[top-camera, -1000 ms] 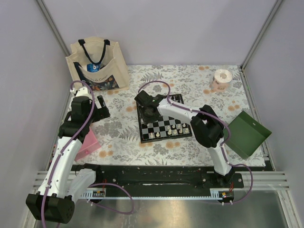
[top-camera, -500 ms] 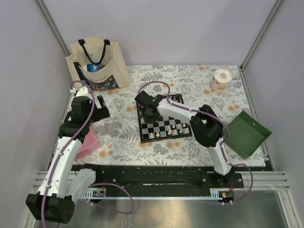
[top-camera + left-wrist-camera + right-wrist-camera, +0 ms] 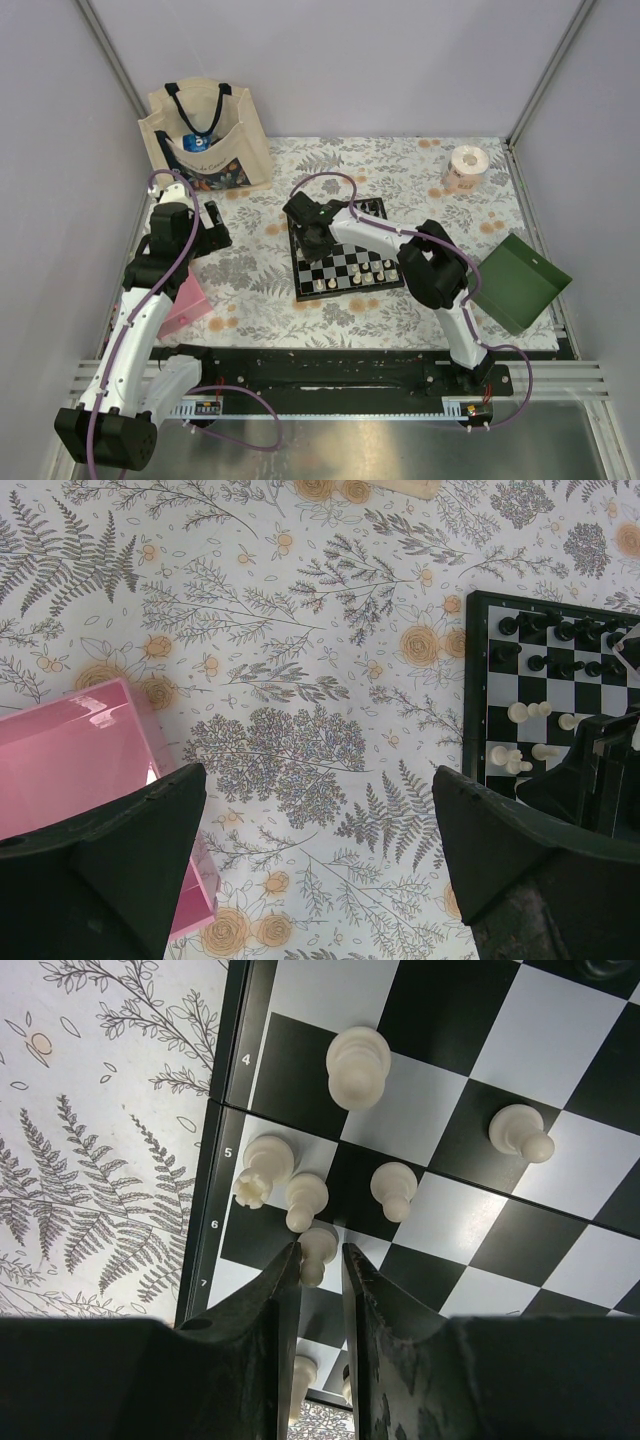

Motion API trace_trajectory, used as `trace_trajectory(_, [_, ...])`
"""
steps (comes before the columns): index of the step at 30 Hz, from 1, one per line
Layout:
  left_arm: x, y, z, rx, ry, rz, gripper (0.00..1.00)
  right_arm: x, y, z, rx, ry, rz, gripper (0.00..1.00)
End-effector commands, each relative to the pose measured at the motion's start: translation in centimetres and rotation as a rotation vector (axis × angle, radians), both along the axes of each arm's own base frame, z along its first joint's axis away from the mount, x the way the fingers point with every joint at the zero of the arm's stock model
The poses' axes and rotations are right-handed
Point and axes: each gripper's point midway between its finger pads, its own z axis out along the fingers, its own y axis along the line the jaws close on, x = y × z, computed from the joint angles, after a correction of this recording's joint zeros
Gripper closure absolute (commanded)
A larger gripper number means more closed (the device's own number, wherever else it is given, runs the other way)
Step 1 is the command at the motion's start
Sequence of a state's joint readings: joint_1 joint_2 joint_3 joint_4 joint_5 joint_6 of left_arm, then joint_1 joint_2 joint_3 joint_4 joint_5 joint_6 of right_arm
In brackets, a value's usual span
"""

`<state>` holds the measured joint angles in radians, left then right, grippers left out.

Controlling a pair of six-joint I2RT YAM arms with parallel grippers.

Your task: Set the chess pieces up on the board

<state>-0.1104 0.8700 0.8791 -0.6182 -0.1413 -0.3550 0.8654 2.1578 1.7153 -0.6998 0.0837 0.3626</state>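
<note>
**Desk:** What has changed over the last second?

**Photographer:** Little. The right arm's elbow has edged left, while the right gripper [image 3: 313,238] has kept its place over the far left part of the board [image 3: 340,262]. In the wrist view, its fingers are closing around a cream pawn [image 3: 318,1243], not yet pinching it. A pick looks under way, not a placement.

**Desk:** And the rest of the set?

**Photographer:** Other cream pieces [image 3: 358,1065] stand bunched beside that pawn near the board's edge, and black pieces [image 3: 560,630] stand in rows along one end. By my reading the cream side is far from set.

**Desk:** The left arm?

**Photographer:** The left gripper [image 3: 318,780] is spread wide and holds nothing, hanging over the table [image 3: 300,630] between the board and a pink box [image 3: 80,750].

**Desk:** Any containers?

**Photographer:** I cannot tell what is in the pink box. The tote bag [image 3: 205,135] shows something blue [image 3: 197,142] inside, and the green tray [image 3: 520,280] shows no pieces.
</note>
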Motion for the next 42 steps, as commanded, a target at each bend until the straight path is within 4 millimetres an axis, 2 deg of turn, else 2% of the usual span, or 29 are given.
trace_trajectory(1, [0.5, -0.1, 0.9, -0.002, -0.045, -0.009, 0.01, 1.2, 1.2, 1.1, 0.045, -0.025, 0.008, 0.69])
trace_trajectory(27, [0.5, 0.0, 1.0, -0.003, -0.046, -0.006, 0.01, 1.5, 1.0, 1.8, 0.061, -0.046, -0.007, 0.69])
trace_trajectory(32, [0.5, -0.1, 1.0, -0.005, -0.046, -0.009, 0.01, 1.5, 0.7, 2.0, 0.06, -0.052, -0.015, 0.72])
trace_trajectory(38, [0.5, -0.1, 0.9, -0.005, -0.045, -0.009, 0.01, 1.5, 0.5, 3.2, 0.074, -0.069, -0.019, 0.87])
trace_trajectory(42, [0.5, -0.1, 0.9, -0.005, -0.046, -0.009, 0.01, 1.1, 0.0, 4.5, 0.084, -0.085, -0.024, 0.88])
